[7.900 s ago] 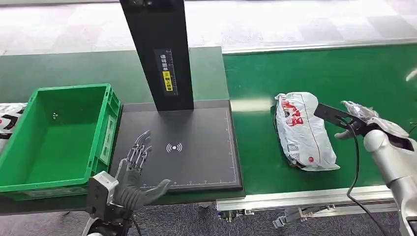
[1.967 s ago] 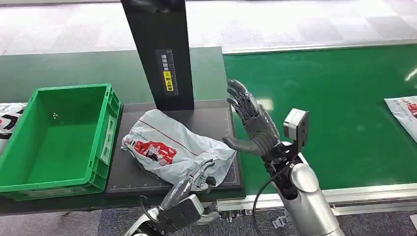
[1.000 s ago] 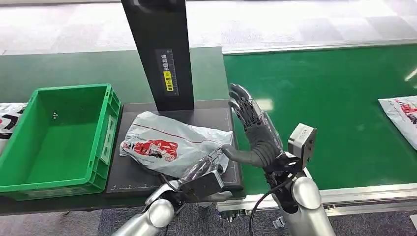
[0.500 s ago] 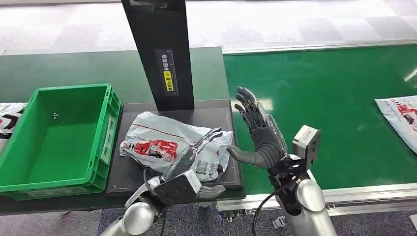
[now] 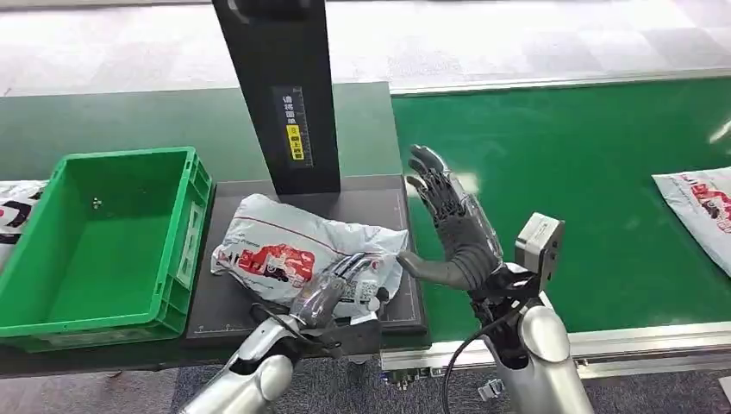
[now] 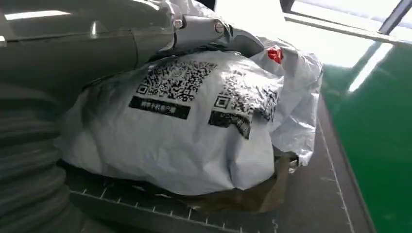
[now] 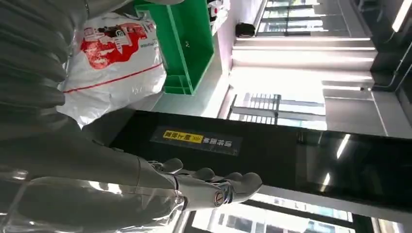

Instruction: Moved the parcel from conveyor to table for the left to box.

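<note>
Grey-white parcel [image 5: 297, 250] with red printing, crumpled, lying on the dark scanning pad [image 5: 379, 207] of the table [image 5: 172, 121], just right of the green crate [image 5: 103, 233] and in front of the black upright column [image 5: 280, 86]. Barcode and QR labels on the parcel's near end, seen close in the left wrist view [image 6: 194, 121], with a brown flap showing beneath that end. Left hand [image 5: 332, 293] laid on the parcel's near right end, fingers curved over the plastic; cannot tell whether actually gripping or merely resting. Right hand [image 5: 452, 228] raised just right of the parcel at the pad's right edge, palm facing the parcel, fingers apart and extended, thumb pointing toward the bag, holding nothing. Same spread fingers [image 7: 214, 187] visible in the right wrist view against the column, with the parcel [image 7: 116, 53] and crate [image 7: 189, 39] beyond. Crate interior green and bare apart from a few small specks. Green conveyor [image 5: 586, 172] to the right, carrying another white printed parcel [image 5: 702, 211] at the far right edge, well apart from the hands. Part of one more printed bag [image 5: 13, 216] at the left edge, beside the crate.
</note>
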You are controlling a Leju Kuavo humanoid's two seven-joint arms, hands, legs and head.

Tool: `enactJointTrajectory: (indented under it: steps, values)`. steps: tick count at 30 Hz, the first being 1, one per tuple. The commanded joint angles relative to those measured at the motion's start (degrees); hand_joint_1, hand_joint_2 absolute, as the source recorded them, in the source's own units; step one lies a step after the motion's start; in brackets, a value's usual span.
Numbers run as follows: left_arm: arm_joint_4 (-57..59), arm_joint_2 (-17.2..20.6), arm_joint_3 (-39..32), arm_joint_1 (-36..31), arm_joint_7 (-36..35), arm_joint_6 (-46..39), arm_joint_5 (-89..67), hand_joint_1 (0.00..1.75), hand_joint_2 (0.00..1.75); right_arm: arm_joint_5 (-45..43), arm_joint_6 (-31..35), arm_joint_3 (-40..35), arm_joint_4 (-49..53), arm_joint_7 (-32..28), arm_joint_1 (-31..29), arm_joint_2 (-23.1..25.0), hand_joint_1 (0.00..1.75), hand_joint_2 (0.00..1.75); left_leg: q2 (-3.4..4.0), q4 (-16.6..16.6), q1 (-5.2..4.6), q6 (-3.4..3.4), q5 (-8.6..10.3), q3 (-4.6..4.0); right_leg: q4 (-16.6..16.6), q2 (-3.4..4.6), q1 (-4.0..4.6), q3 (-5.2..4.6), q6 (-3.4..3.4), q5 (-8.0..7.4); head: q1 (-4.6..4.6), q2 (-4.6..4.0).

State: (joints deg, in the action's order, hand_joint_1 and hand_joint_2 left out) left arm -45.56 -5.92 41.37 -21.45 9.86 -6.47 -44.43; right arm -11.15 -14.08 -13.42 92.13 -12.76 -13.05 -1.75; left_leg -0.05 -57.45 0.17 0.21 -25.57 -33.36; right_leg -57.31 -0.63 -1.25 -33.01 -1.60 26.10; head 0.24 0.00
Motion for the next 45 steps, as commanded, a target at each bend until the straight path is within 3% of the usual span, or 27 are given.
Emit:
enactJointTrajectory:
  steps: [1,12,13,14,32,39,43,45]
  values:
    - [13.4,-1.7,2.6,-4.8,-0.3,0.9,-1.0,0.00,1.75,-0.6,0.3,0.0,-2.3,-0.2,-0.8,-0.7,0.00,1.75,-0.01,0.1,0.07,-0.04,0.07,0.19,0.2,0.03,0.08,0.22,0.12,-0.09,0.00,0.00]
    - [8.7,-1.1,1.7,-4.4,1.3,2.0,0.5,0.00,1.75,-0.7,0.6,-0.2,-2.5,0.0,-0.7,-1.0,0.00,1.75,-0.08,0.1,0.01,0.22,0.41,0.09,0.2,-0.03,0.02,0.22,-0.14,-0.48,0.02,0.00]
    - [7.6,-0.9,1.5,-4.3,1.8,1.8,1.1,1.45,1.75,-0.7,0.7,-0.4,-2.5,0.1,-0.6,-1.3,0.00,1.75,-0.06,0.1,0.02,0.22,0.47,0.08,0.3,0.00,0.03,0.21,-0.12,-0.54,0.02,0.00]
    - [6.2,-0.6,1.7,-4.2,2.1,1.7,1.2,1.75,1.75,-0.7,0.8,-0.5,-2.4,0.0,-0.4,-1.5,0.00,1.75,-0.09,0.0,0.00,0.24,0.37,0.17,0.2,-0.05,0.00,0.31,-0.18,-0.43,0.02,0.00]
    - [-5.0,2.5,1.1,-2.7,2.1,2.6,4.3,1.75,1.75,-1.0,0.8,-0.4,-2.7,-0.2,-1.5,-2.3,0.00,1.75,0.00,0.0,-0.01,0.24,0.31,0.01,0.2,0.06,0.01,0.10,-0.10,-0.41,0.02,0.00]
    - [-24.3,7.1,-2.4,0.7,2.2,-5.7,4.9,1.75,1.75,-1.1,2.2,0.7,0.9,-0.4,2.9,-3.4,0.00,1.75,-0.05,0.0,0.01,0.22,0.29,-0.21,0.1,0.01,0.03,-0.10,-0.10,-0.38,0.02,0.00]
    - [-39.5,9.7,-8.2,4.9,4.5,-16.4,3.3,1.75,1.75,-0.8,3.3,1.0,2.1,-1.0,4.5,-3.9,0.00,1.75,-0.06,-0.1,0.04,0.20,0.25,-0.28,0.1,0.00,0.05,-0.18,-0.07,-0.33,0.04,0.00]
    - [-41.6,10.6,-8.9,5.3,4.2,-16.1,3.5,1.75,1.75,-0.9,3.5,0.8,2.0,-1.1,4.6,-4.2,0.00,1.75,0.05,0.0,0.02,0.20,0.22,-0.27,0.1,0.12,0.04,-0.21,-0.07,-0.32,0.04,0.00]
